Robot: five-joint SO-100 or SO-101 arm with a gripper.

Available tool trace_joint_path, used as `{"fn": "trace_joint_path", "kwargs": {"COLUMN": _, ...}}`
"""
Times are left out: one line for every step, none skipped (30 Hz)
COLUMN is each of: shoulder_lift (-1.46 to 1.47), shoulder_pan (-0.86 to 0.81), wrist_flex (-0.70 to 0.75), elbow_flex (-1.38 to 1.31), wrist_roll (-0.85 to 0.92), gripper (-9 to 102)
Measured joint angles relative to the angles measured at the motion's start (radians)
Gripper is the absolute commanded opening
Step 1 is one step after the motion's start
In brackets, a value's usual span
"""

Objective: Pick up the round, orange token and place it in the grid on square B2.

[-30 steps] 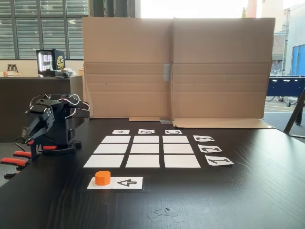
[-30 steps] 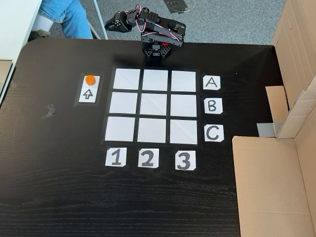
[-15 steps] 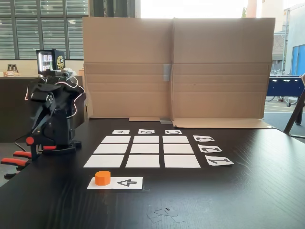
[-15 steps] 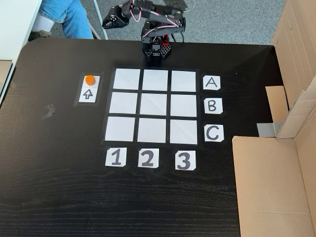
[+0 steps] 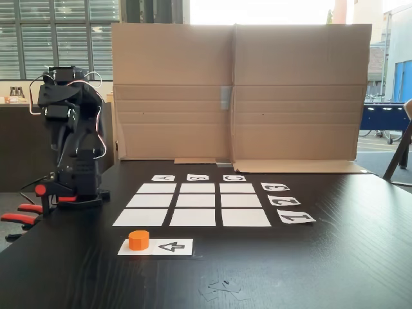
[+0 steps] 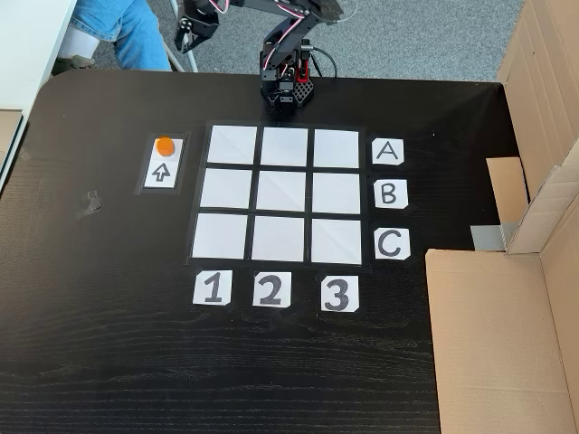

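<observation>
Your arm (image 5: 69, 141) is rising: a second ago it was folded low over its base, and now it is standing tall in the side fixed view, with its upper links lifted and swung out past the far counter edge in the top-down fixed view. Nothing else is moving; the token, strip and grid are sitting where they were.

Starting nearest you in the side view, the token (image 5: 138, 240) is resting on the left end of the arrow strip (image 5: 156, 246), with the arrow head pointing at it. In the top-down view the token (image 6: 164, 145) is sitting at the far end of the strip (image 6: 164, 163), left of the grid and apart from it. It is standing upright on its flat face, its axis vertical; being round, it is showing you no heading.

Beyond it the grid (image 6: 284, 195) is lying flat on the counter (image 6: 109, 344), and B2 (image 6: 284, 192) is bare. The cardboard wall (image 5: 238, 90) is standing behind, cut off at the right edge in the top-down view.

Farthest off, the hand (image 6: 187, 33) is hanging over the floor beyond the counter, near a person's leg (image 6: 118, 27) that is cropped by the frame. It is small and dark, so you cannot tell how far its jaws are parted; it is carrying nothing you can see.
</observation>
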State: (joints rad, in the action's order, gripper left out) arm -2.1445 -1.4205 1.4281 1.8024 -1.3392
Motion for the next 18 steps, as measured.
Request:
{"fn": "trace_joint_path", "kwargs": {"shoulder_lift": 0.023, "shoulder_pan": 0.008, "wrist_flex": 0.023, "elbow_flex": -0.028, "wrist_roll": 0.000, "gripper": 5}}
{"fn": "trace_joint_path", "kwargs": {"shoulder_lift": 0.061, "shoulder_pan": 0.018, "wrist_flex": 0.049, "elbow_flex": -0.074, "wrist_roll": 0.000, "gripper": 8}}
{"fn": "trace_joint_path", "kwargs": {"shoulder_lift": 0.098, "shoulder_pan": 0.031, "wrist_flex": 0.069, "elbow_flex": -0.112, "wrist_roll": 0.000, "gripper": 10}}
{"fn": "trace_joint_path", "kwargs": {"shoulder_lift": 0.130, "shoulder_pan": 0.034, "wrist_flex": 0.086, "elbow_flex": -0.147, "wrist_roll": 0.000, "gripper": 12}}
{"fn": "trace_joint_path", "kwargs": {"shoulder_lift": 0.158, "shoulder_pan": 0.034, "wrist_flex": 0.097, "elbow_flex": -0.178, "wrist_roll": 0.000, "gripper": 14}}
{"fn": "trace_joint_path", "kwargs": {"shoulder_lift": 0.183, "shoulder_pan": 0.040, "wrist_flex": 0.104, "elbow_flex": -0.202, "wrist_roll": 0.000, "gripper": 16}}
{"fn": "trace_joint_path", "kwargs": {"shoulder_lift": 0.207, "shoulder_pan": 0.052, "wrist_flex": 0.110, "elbow_flex": -0.222, "wrist_roll": 0.000, "gripper": 20}}
{"fn": "trace_joint_path", "kwargs": {"shoulder_lift": 0.230, "shoulder_pan": 0.067, "wrist_flex": 0.114, "elbow_flex": -0.241, "wrist_roll": 0.000, "gripper": 25}}
{"fn": "trace_joint_path", "kwargs": {"shoulder_lift": 0.256, "shoulder_pan": 0.081, "wrist_flex": 0.115, "elbow_flex": -0.258, "wrist_roll": 0.000, "gripper": 30}}
{"fn": "trace_joint_path", "kwargs": {"shoulder_lift": 0.282, "shoulder_pan": 0.091, "wrist_flex": 0.120, "elbow_flex": -0.276, "wrist_roll": 0.000, "gripper": 35}}
{"fn": "trace_joint_path", "kwargs": {"shoulder_lift": 0.310, "shoulder_pan": 0.097, "wrist_flex": 0.123, "elbow_flex": -0.295, "wrist_roll": 0.000, "gripper": 40}}
{"fn": "trace_joint_path", "kwargs": {"shoulder_lift": 0.341, "shoulder_pan": 0.110, "wrist_flex": 0.124, "elbow_flex": -0.318, "wrist_roll": 0.000, "gripper": 44}}
{"fn": "trace_joint_path", "kwargs": {"shoulder_lift": 0.364, "shoulder_pan": 0.124, "wrist_flex": 0.126, "elbow_flex": -0.334, "wrist_roll": -0.002, "gripper": 46}}
{"fn": "trace_joint_path", "kwargs": {"shoulder_lift": 0.393, "shoulder_pan": 0.140, "wrist_flex": 0.126, "elbow_flex": -0.357, "wrist_roll": 0.006, "gripper": 50}}
{"fn": "trace_joint_path", "kwargs": {"shoulder_lift": 0.414, "shoulder_pan": 0.152, "wrist_flex": 0.126, "elbow_flex": -0.374, "wrist_roll": 0.012, "gripper": 53}}
{"fn": "trace_joint_path", "kwargs": {"shoulder_lift": 0.436, "shoulder_pan": 0.161, "wrist_flex": 0.126, "elbow_flex": -0.391, "wrist_roll": 0.018, "gripper": 54}}
{"fn": "trace_joint_path", "kwargs": {"shoulder_lift": 0.454, "shoulder_pan": 0.170, "wrist_flex": 0.126, "elbow_flex": -0.405, "wrist_roll": 0.020, "gripper": 56}}
{"fn": "trace_joint_path", "kwargs": {"shoulder_lift": 0.472, "shoulder_pan": 0.181, "wrist_flex": 0.126, "elbow_flex": -0.417, "wrist_roll": 0.023, "gripper": 57}}
